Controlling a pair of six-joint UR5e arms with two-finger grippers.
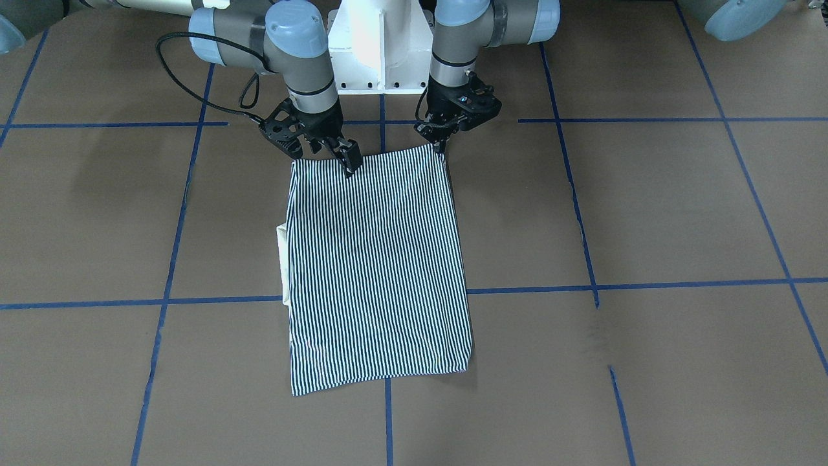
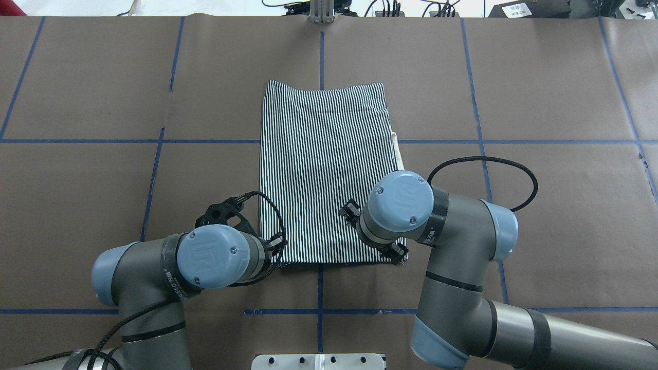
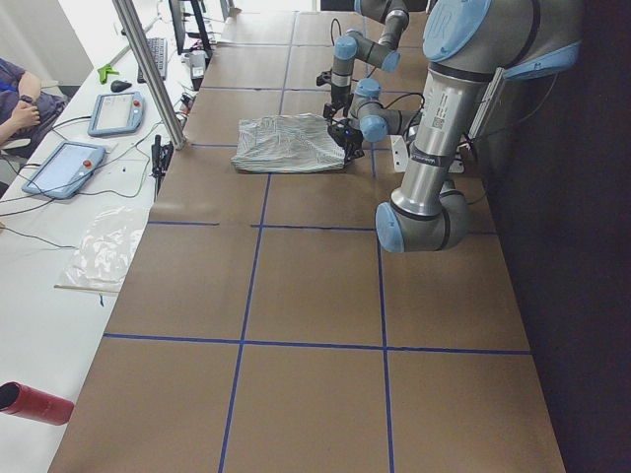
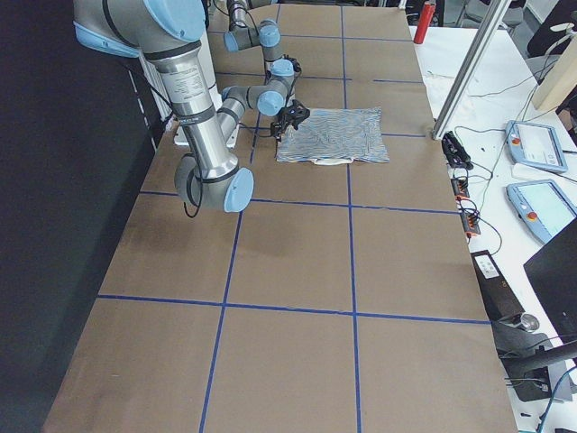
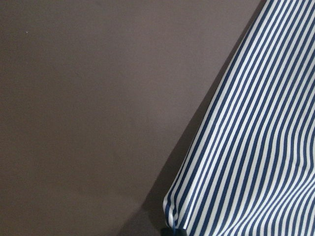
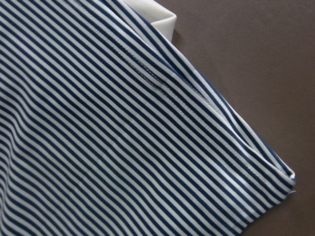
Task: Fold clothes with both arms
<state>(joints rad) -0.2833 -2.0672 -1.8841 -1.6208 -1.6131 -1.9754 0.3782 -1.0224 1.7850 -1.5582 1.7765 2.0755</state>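
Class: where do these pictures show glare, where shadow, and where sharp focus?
Front-facing view: glare washes out the white base; left wrist view: the shirt throws a dark shadow along its edge on the table; right wrist view: the stripes and stitching are crisp.

Even, diffuse light from overhead keeps the brown table paper (image 1: 647, 207) bright and matte. The white pedestal (image 1: 378, 39) blows out in glare. Soft-edged shadows lie on the paper, and a darker one runs along the shirt (image 5: 256, 147) edge. Both wrist views are sharp on the stripes. Both side views fall to black along the robot's side.
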